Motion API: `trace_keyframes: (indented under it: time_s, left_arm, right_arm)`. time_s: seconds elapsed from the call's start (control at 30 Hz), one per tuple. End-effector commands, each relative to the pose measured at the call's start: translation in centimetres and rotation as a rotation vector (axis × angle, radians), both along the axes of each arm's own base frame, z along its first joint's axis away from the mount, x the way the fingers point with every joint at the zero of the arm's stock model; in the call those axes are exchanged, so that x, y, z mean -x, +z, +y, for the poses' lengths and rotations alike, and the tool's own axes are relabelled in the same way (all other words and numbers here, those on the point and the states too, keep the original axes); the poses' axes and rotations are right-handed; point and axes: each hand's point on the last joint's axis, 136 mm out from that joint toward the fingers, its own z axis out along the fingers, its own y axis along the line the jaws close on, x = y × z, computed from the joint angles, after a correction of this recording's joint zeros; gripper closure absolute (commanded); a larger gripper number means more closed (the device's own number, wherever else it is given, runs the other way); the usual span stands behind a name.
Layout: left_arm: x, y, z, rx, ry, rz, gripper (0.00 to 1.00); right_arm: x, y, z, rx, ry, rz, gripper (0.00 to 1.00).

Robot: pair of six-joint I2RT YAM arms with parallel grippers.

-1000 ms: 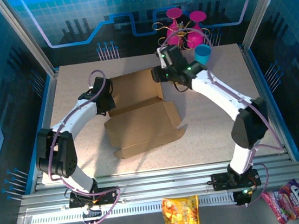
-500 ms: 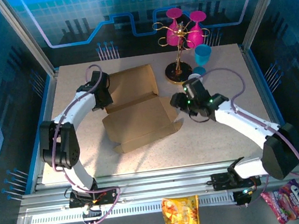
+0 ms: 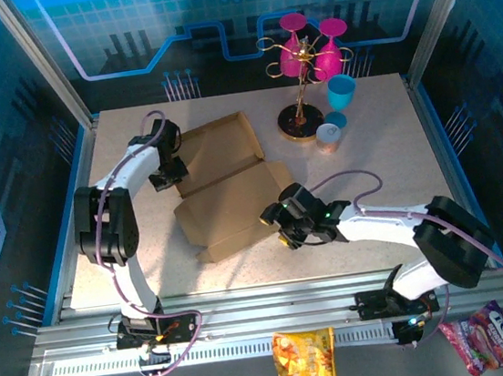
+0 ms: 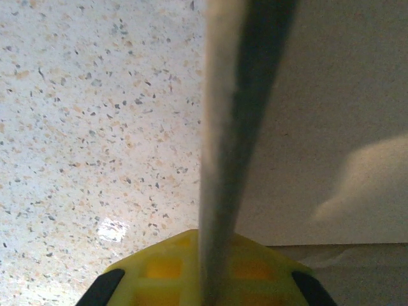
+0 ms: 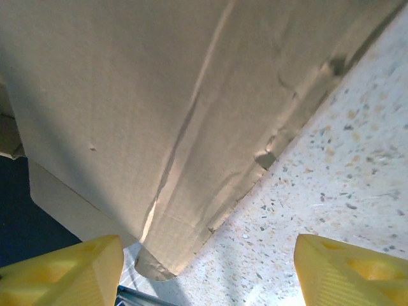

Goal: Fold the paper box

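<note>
The paper box (image 3: 231,204) lies centre-left on the tabletop (image 3: 378,168). The left pincer (image 3: 174,167) pinches its upper-left edge. The right pincer (image 3: 277,221), jaws spread, faces its lower-right corner, just left of it.

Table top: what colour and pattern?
The table top is pale beige with fine dark and tan speckles, clearest in the left wrist view.

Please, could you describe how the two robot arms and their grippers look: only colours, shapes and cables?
The left arm and the right arm are built alike: white, tube-like links joined by bulky black joints. A thin lilac cable loops loosely along each one. The left gripper and the right gripper have black bodies, and their fingers are bright yellow moulded plastic.
</note>
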Motion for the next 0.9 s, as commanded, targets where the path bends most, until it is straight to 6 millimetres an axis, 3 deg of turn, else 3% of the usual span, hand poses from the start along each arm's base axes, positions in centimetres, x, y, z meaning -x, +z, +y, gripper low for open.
trace_keyframes:
  time_s: [0.0, 0.33, 0.67, 0.73, 0.87]
  left_arm:
    - [0.2, 0.0, -0.3, 0.037, 0.011, 0.038, 1.00]
    - [0.0, -0.1, -0.4, 0.096, 0.032, 0.067, 1.00]
    - [-1.6, 6.6, 0.5, 0.237, 0.132, -0.102, 1.00]
    - [-1.9, 7.6, 0.7, 0.253, 0.146, -0.123, 1.00]
    - [-2.1, 8.3, 0.6, 0.267, 0.154, -0.126, 1.00]
  right_arm:
    - [0.3, -1.1, 1.5, -0.091, -0.061, 0.034, 0.28]
    - [-1.0, -1.5, 3.8, -0.161, -0.082, -0.040, 0.32]
    - [-2.4, 1.8, -2.2, -0.041, -0.153, -0.216, 0.28]
    - [-3.1, 2.5, -2.4, -0.059, -0.149, -0.247, 0.26]
    - [-4.8, 3.4, -0.6, -0.148, -0.127, -0.285, 0.25]
